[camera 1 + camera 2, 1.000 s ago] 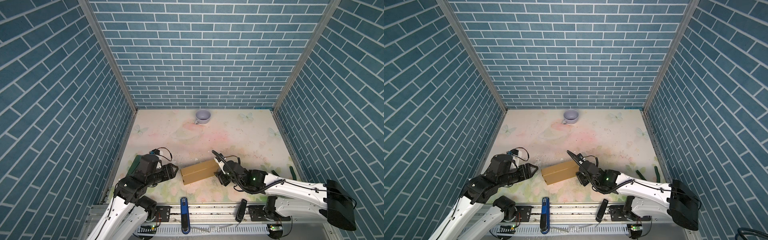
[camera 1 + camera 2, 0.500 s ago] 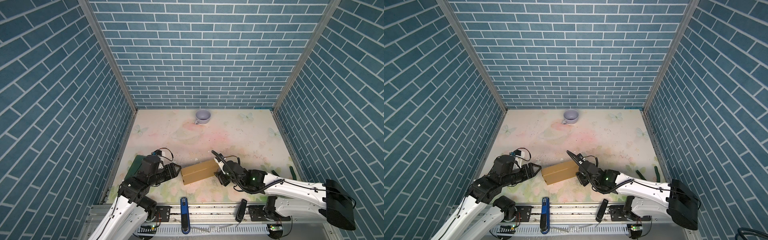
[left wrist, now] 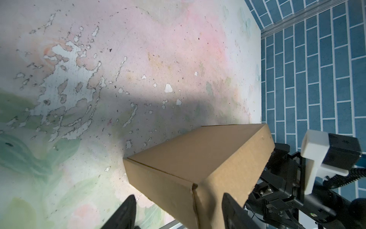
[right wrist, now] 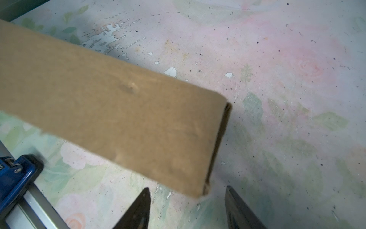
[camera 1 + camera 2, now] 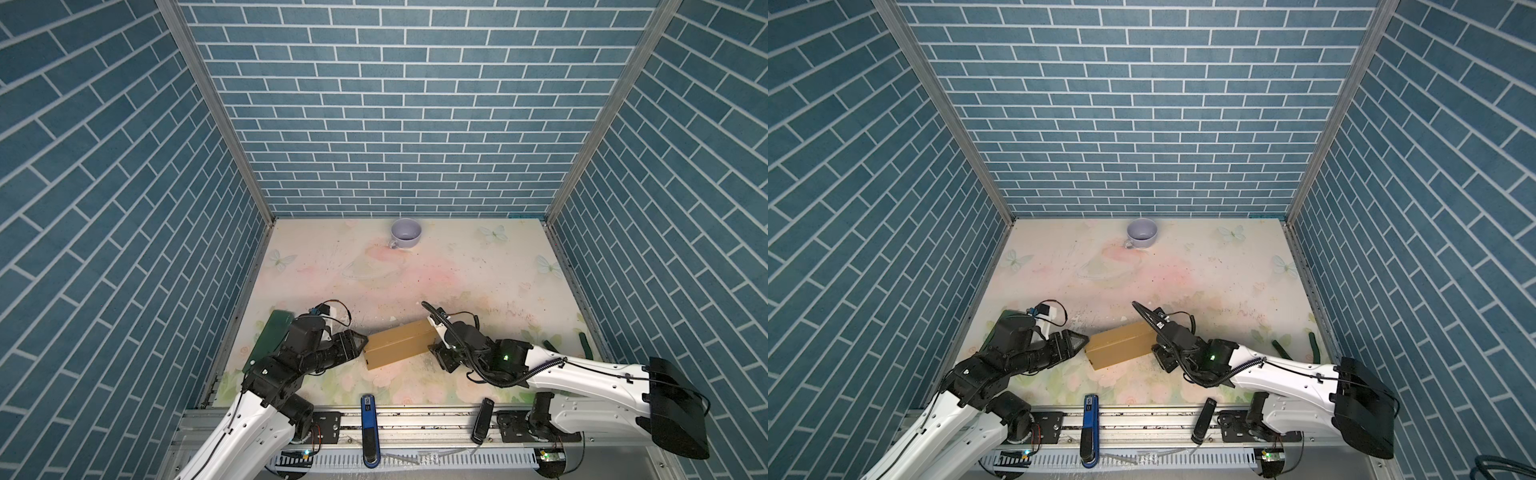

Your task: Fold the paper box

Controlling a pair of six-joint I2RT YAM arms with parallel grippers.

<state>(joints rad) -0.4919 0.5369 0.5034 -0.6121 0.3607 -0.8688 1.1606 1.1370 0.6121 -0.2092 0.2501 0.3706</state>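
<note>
The paper box (image 5: 399, 345) lies closed, well in front of the mug (image 5: 406, 234).
The left gripper (image 3: 178, 196) and right gripper (image 4: 187, 188) gape, empty; cardboard looks light, stiff yet crushable: better hold its short ends.

Right wrist view: the paper box (image 4: 118, 111) is reading blurred and is running off the frame edge; the right gripper (image 4: 187, 188) fingers (image 4: 141, 210) are showing as cropped tips only.
Left wrist view: the left gripper (image 3: 178, 196) fingers (image 3: 126, 212) are being cropped likewise; finger-to-box contact is not resolving.
In a top view the left arm (image 5: 299, 353) is covering part of the green board (image 5: 274, 336); the right fingertips are reading too small to separate.
</note>
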